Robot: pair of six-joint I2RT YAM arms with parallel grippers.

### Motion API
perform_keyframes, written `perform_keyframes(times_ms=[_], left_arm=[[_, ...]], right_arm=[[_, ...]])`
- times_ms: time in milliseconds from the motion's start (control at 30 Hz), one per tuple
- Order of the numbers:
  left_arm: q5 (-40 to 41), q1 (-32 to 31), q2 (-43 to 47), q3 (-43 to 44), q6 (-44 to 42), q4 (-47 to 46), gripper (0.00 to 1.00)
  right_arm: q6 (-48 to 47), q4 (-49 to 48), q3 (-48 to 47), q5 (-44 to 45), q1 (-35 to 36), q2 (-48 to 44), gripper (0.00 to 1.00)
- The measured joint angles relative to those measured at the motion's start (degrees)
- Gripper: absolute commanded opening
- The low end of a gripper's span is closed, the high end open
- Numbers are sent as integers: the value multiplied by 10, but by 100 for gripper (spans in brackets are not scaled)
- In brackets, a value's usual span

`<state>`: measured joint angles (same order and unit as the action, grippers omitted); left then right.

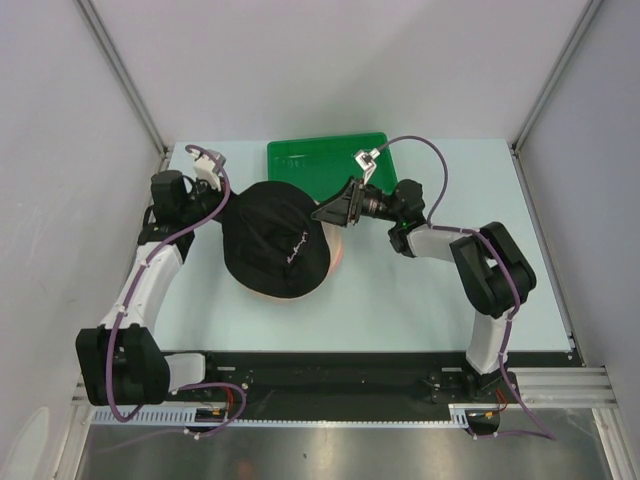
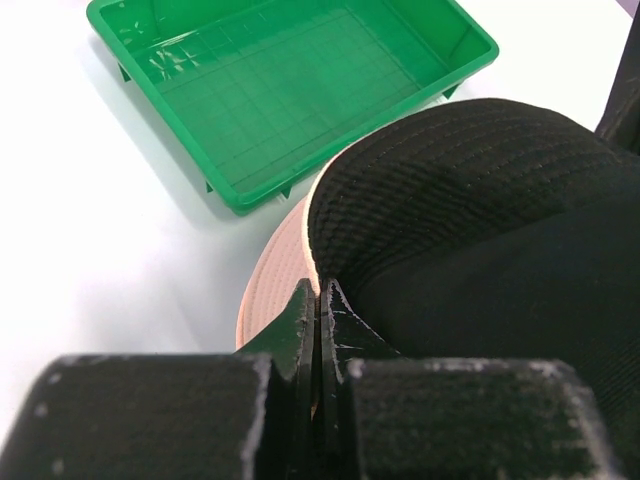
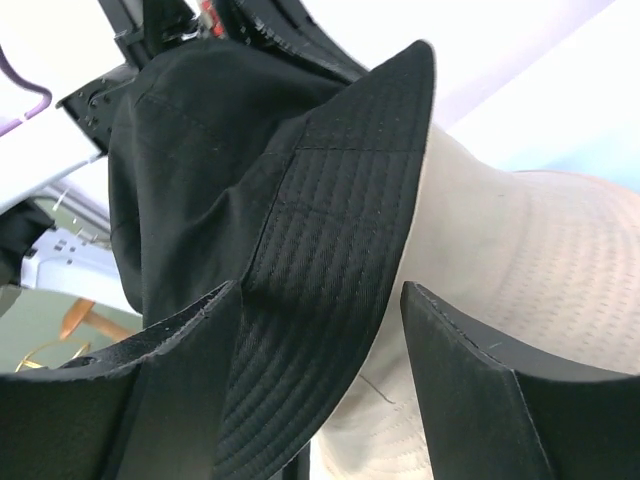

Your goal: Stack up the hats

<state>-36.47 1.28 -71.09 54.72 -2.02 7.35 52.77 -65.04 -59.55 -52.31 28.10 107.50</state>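
One black hat is held up over other hats on the counter, beside the green tray. Left wrist — the left gripper is pinching its brim above a pink hat. Right wrist — the right gripper is gaping around that brim, over a beige hat.

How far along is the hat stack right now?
Done: the black hat is held up over the pale hat. In hand: the left tool pinches the black brim; the right tool is open around the brim's other side. Left: probably straighten and let go.
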Motion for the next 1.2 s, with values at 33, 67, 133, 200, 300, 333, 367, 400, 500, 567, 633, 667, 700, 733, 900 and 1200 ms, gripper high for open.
perform_keyframes(times_ms=[33,67,133,200,300,333,367,400,500,567,633,667,700,733,900,1200], left_arm=[[0,0,0,0,0,-1,0],[0,0,0,0,0,-2,0],[0,0,0,0,0,-4,0],[0,0,0,0,0,-4,0],[4,-2,0,0,2,-4,20],[9,-2,0,0,6,-4,43],[17,-3,0,0,11,-4,56],[29,-3,0,0,16,-4,65],[87,-3,9,1,42,8,89],[140,-4,24,1,65,25,100],[211,-4,51,1,101,51,100],[241,-4,66,1,117,63,100],[279,-4,88,1,139,79,100],[301,-3,104,0,151,87,100],[363,4,211,-33,217,120,99],[273,13,361,-179,359,151,88]], right_arm=[[2,-2,-3,-4,2,2,61],[2,-3,-4,-8,3,3,55],[3,-5,-6,-11,7,8,28],[5,-5,-6,-11,9,11,10],[15,-9,-5,-10,8,12,0],[16,-10,-5,-9,7,12,0],[17,-11,-3,-5,7,11,0],[17,-13,1,-2,6,11,0],[25,-14,12,13,1,8,0],[30,-13,16,24,-2,8,0],[32,-11,16,32,-4,8,0],[34,-11,16,36,-5,8,0],[34,-9,16,40,-5,8,0],[34,-6,16,43,-5,8,0],[20,32,17,62,-4,2,0],[-63,169,16,111,11,-54,0]])
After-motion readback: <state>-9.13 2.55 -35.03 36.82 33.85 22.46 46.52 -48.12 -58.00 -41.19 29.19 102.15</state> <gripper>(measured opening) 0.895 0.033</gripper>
